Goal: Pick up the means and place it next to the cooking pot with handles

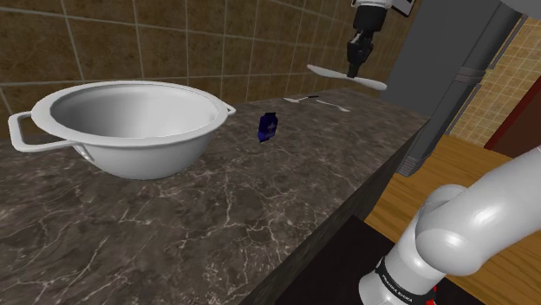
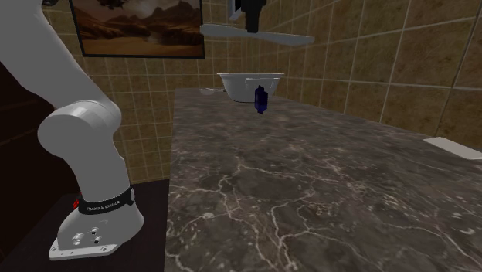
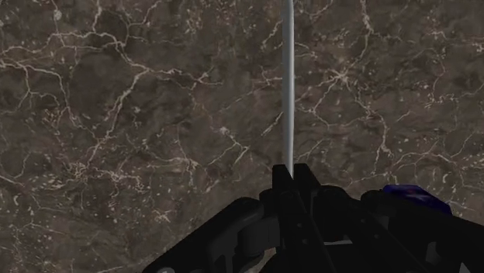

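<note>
The black pincer (image 1: 355, 71) is clamped on the middle of a long, flat pale-grey utensil (image 1: 323, 71), level above the dark marble table (image 1: 217, 217), well apart from the white two-handled cooking pot (image 1: 147, 154). Best carry it level over the small blue object (image 1: 268, 126) near the pot, then lower it just beside the pot.

Shoulder view over counter (image 1: 217, 217), second low opposite, both sharing pot (image 1: 147, 158), wrist straight down
</note>
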{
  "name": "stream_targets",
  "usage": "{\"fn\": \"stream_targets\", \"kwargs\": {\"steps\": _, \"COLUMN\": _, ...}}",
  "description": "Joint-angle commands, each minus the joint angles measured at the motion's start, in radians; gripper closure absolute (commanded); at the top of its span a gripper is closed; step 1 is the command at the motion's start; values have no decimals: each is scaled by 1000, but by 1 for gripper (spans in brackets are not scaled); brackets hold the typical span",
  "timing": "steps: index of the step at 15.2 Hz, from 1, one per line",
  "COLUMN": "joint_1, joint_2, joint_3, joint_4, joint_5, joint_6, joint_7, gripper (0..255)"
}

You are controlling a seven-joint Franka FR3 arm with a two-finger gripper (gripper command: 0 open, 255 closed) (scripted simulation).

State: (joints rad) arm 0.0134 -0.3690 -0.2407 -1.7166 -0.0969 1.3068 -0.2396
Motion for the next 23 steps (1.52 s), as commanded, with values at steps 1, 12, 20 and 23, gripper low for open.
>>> {"fn": "stream_targets", "kwargs": {"steps": 1, "joint_1": 13, "joint_2": -35, "joint_3": 40, "joint_4": -34, "joint_5": 10, "joint_6": -5, "joint_7": 56, "gripper": 255}}
{"fn": "stream_targets", "kwargs": {"steps": 12, "joint_1": 81, "joint_2": -129, "joint_3": 251, "joint_4": -121, "joint_5": 111, "joint_6": -19, "joint_7": 341, "gripper": 255}}
{"fn": "stream_targets", "kwargs": {"steps": 20, "joint_1": 126, "joint_2": -118, "joint_3": 398, "joint_4": -106, "joint_5": 191, "joint_6": -15, "joint_7": 535, "gripper": 255}}
{"fn": "stream_targets", "kwargs": {"steps": 23, "joint_1": 128, "joint_2": -139, "joint_3": 398, "joint_4": -165, "joint_5": 193, "joint_6": 24, "joint_7": 532, "gripper": 255}}
